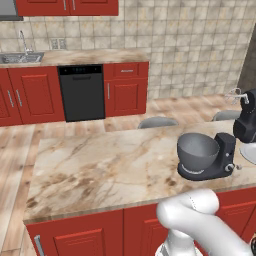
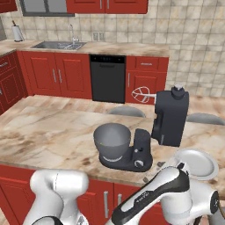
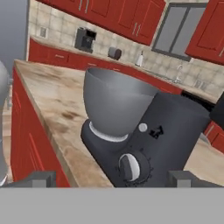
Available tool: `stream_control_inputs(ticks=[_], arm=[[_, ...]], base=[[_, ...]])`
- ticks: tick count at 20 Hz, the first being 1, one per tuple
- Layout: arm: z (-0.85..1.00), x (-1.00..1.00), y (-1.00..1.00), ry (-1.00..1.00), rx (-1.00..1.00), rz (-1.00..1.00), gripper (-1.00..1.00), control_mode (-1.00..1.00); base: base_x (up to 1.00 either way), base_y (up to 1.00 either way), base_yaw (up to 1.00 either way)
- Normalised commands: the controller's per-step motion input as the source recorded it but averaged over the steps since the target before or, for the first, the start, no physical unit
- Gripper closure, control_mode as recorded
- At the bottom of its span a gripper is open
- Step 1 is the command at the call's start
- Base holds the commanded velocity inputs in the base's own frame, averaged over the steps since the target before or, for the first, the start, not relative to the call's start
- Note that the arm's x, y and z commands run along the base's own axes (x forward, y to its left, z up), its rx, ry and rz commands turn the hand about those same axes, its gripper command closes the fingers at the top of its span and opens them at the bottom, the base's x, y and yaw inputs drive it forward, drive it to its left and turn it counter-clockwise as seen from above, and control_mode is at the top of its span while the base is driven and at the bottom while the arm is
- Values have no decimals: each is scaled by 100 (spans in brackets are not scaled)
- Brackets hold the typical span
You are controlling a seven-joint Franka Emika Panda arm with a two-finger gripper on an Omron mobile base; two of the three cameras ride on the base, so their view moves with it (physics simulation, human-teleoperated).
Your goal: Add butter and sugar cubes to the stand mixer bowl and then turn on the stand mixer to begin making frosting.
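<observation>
Gripper (image 3: 112, 178): jaws apart, empty, near stand mixer (image 3: 148, 144) silver knob (image 3: 130, 167). Risk: switching on early; stand mixer bowl (image 3: 114, 105) looks empty.

1. A home kitchen: red cabinets (image 2: 57, 77) line the tiled wall (image 2: 193, 30).
2. A sink (image 2: 57, 44) and black dishwasher (image 2: 107, 78) stand well beyond the tool.
3. A mixer (image 2: 145, 132) sits on the marble surface (image 1: 100, 170).
</observation>
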Motion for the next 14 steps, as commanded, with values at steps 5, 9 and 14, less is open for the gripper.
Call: stream_control_inputs(ticks=[5, 9, 14], arm=[[-6, 49, 0, 9, 4, 4, -100, -100], [-18, 40, 0, 7, 3, 5, -100, -100], [-30, 19, 0, 1, 6, 4, -100, -100]], base=[[0, 0, 0], [0, 0, 0], [0, 0, 0]])
